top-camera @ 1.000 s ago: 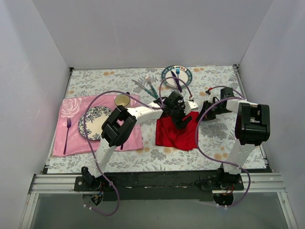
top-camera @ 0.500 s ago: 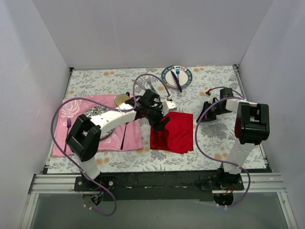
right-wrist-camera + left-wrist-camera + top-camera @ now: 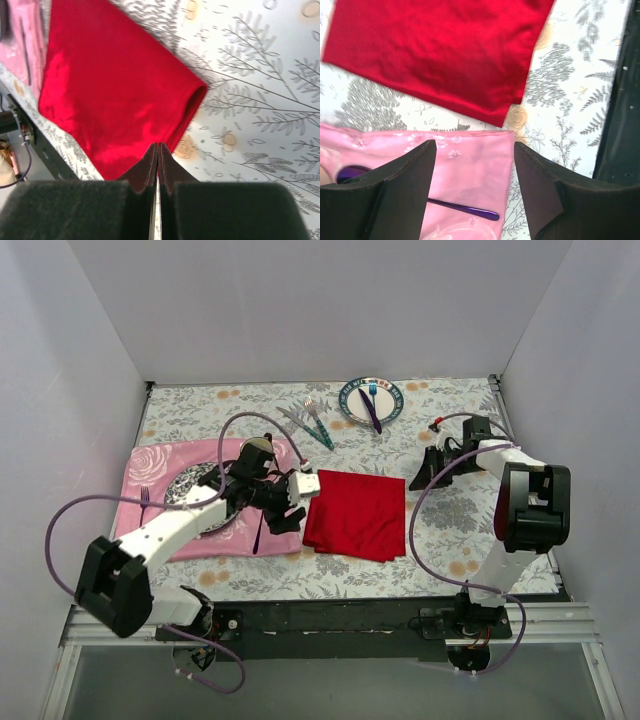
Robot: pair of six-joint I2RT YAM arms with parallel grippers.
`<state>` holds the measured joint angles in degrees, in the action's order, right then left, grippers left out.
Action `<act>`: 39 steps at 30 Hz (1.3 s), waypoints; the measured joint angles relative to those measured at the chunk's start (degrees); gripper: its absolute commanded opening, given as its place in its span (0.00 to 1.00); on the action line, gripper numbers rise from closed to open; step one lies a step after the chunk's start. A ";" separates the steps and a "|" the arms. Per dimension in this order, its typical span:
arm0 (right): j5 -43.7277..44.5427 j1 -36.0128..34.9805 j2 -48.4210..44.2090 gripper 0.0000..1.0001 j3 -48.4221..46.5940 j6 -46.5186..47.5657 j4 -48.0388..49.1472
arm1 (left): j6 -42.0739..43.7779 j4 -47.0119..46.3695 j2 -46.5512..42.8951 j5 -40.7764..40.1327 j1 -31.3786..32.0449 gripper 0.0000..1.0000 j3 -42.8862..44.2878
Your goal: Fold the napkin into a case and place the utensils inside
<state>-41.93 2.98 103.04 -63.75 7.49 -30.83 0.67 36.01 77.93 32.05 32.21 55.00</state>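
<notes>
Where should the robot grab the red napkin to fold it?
Probably the near-left corner of the plain red cloth napkin, pinched from the left by the open left hand. The cloth lies flat, and that corner pokes out onto the table right beside that hand.

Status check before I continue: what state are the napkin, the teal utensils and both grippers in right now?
Plain red cloth napkin: folded over, lying flat, not held.
Silver fork and knife with teal handles: lying loose beyond the napkin, not inside it.
Left gripper: jaws open, empty, above the pink rose-patterned placemat.
Right gripper: jaws shut, empty.
</notes>
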 measured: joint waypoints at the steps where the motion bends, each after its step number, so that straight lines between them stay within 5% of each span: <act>1: -0.81 -0.15 -0.61 0.05 -0.17 0.20 -0.37 | 0.63 -0.70 -2.29 0.68 0.24 0.63 -1.18; 5: -3.52 -1.14 -2.21 0.05 -0.24 0.24 -1.01 | 3.30 -7.19 -8.90 1.14 4.28 0.58 -5.44; 12: -6.19 -4.42 -2.29 0.05 0.35 -0.02 -1.16 | 8.90 -19.85 -8.04 -5.57 13.73 0.42 -13.68; 24: -6.47 -6.10 -2.23 0.05 3.58 -1.09 -0.81 | 10.32 -41.68 3.32 -15.02 32.74 0.48 -16.06; 39: -4.66 1.31 -7.67 0.12 12.55 0.87 -5.55 | 7.61 -56.39 19.96 -21.31 37.77 0.45 -13.77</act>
<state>-46.59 4.29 95.37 -51.20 8.36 -36.38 8.27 -20.38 97.89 10.74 69.97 41.23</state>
